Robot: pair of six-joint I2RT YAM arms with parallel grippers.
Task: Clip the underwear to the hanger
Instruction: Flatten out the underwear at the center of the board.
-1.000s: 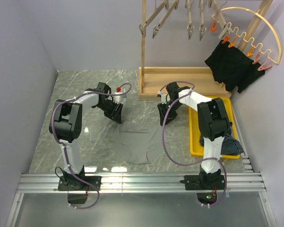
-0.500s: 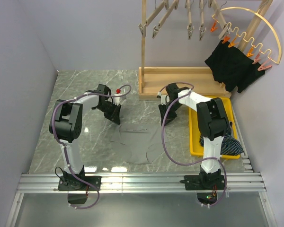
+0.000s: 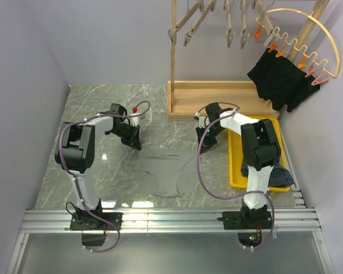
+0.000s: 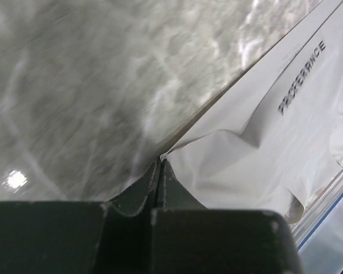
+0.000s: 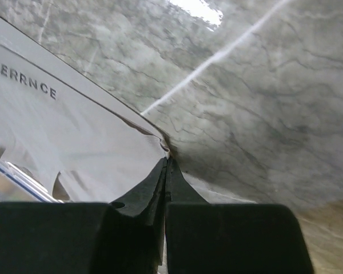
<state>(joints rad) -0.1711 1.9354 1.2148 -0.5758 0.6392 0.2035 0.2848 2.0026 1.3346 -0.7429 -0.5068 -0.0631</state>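
Grey underwear (image 3: pixel 167 170) with a lettered waistband lies spread on the marble table between my arms. My left gripper (image 3: pixel 136 144) is shut on the waistband's left corner (image 4: pixel 163 155). My right gripper (image 3: pixel 203 144) is shut on the waistband's right corner (image 5: pixel 166 151). The waistband is pulled taut between them. The wooden hanger (image 3: pixel 308 34) with orange clips hangs at the top right, above and well away from both grippers. Black underwear (image 3: pixel 280 77) is clipped to it.
A wooden drying rack (image 3: pixel 211 100) with pegs stands at the back centre on a wooden base. A yellow tray (image 3: pixel 235 162) holding striped clothing (image 3: pixel 268 174) sits at the right, beside the right arm. Grey walls close in both sides.
Both grippers have moved apart, the left one leftward and the right one rightward, drawing the grey underwear's waistband straighter and tauter between them.
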